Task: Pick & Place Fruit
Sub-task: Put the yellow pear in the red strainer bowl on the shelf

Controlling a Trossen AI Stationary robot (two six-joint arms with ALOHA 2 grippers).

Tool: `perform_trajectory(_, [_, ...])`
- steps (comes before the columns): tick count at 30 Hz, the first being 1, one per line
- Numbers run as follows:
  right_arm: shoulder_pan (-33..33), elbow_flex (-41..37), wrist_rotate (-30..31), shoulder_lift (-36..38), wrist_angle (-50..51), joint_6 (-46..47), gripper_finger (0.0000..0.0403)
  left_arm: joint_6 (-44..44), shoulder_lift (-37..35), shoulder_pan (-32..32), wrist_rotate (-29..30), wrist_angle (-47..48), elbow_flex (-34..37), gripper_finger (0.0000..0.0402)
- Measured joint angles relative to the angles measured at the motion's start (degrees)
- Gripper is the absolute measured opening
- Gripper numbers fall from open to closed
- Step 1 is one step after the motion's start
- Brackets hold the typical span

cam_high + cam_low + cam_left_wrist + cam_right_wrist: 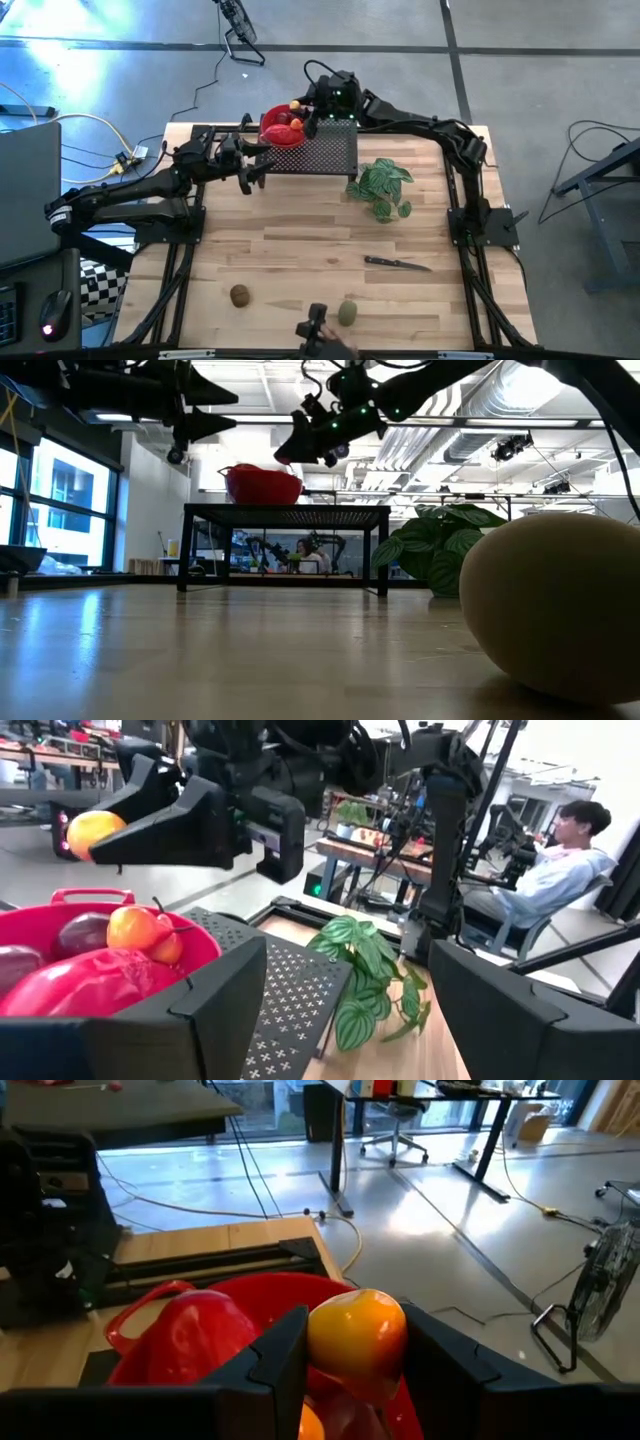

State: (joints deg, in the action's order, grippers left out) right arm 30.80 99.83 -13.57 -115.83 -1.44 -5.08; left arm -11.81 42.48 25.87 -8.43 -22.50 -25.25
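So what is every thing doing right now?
Right end effector: shut on the orange fruit, above the red bowl.
Left end effector: open, empty, beside the rack.
Red bowl: on the rack, holding fruit.
Brown fruit: lying on the table.
Green fruit: lying on the table.
Knife: lying flat.
Plant: beside the rack.

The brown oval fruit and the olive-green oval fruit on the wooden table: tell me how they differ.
In the high view the brown oval fruit is darker and lies toward the left arm's side, while the olive-green oval fruit is paler and lies nearer the table's front edge, close beside the low camera. Both rest loose on the wooden table, similar in size, far from the red bowl, untouched by either gripper.
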Motion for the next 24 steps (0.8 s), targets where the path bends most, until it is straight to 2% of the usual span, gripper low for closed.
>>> perform_trajectory(4, [0.38, 0.0, -0.13, 0.0, 2.31, 2.69, 0.0135, 0.0, 0.0, 0.0, 0.02, 0.01, 0.01, 0.0273])
perform_trajectory(9, [0.38, 0.0, 3.41, 0.0, 5.14, 2.05, 0.0135, 0.0, 0.0, 0.0, 0.11, 0.0, 0.0, 0.0273])
perform_trajectory(19, [0.38, 0.0, 2.78, 0.07, 5.19, 3.79, 0.0135, -0.01, 0.02, 0.0, 0.13, 0.0, 0.0, 0.0273])
perform_trajectory(24, [0.38, 0.0, 2.98, 0.07, 5.67, 5.34, 0.0151, -0.02, 0.02, 0.0, 0.13, 0.0, 0.02, 0.0273])
